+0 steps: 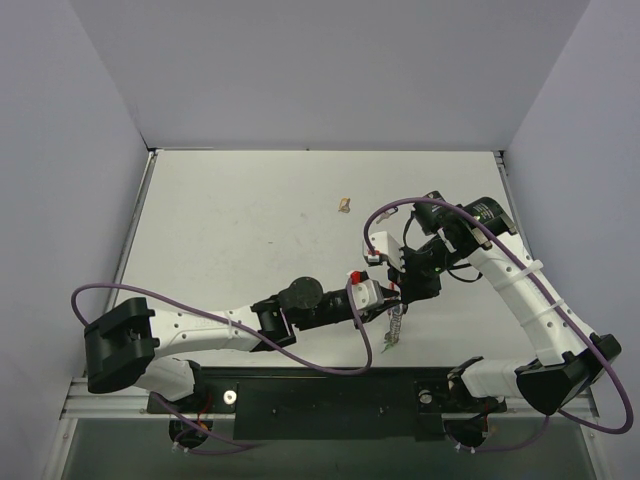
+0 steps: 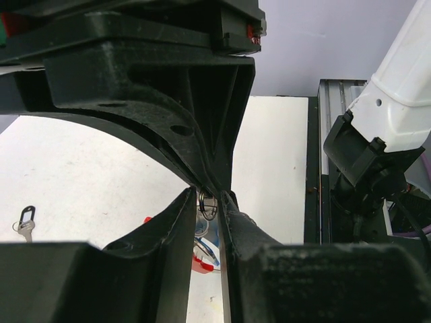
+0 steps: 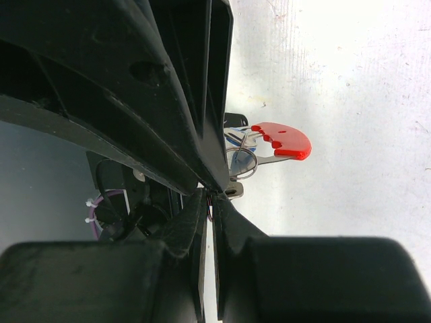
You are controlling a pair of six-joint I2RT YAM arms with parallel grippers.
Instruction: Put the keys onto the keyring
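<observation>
Your left pincer (image 2: 210,196) has its jaws part open around the thin wire loop of the keyring (image 1: 392,322). Your right pincer holds the bunch up just right of the middle of the desk (image 1: 230,220), toward the near edge, so the red tag (image 3: 283,141) and the other pieces hang below the grip instead of lying in a flat tangle. I read that as a deliberate fixture: with the loop pinned and the tags dangling clear, the coil can be reached from the side. Your right pincer (image 3: 209,202) comes in from the far right and meets the left one almost tip to tip. Its jaws are all but closed on something thin, but the wrist view does not let you tell whether that is a key or part of the ring itself. One key (image 2: 24,225) lies alone on the desk, well apart at the left edge of the left wrist view, so I judge that one is not yet threaded. Grip firmly with the left: if the loop twists, the coil's gap turns away from the right tips.
</observation>
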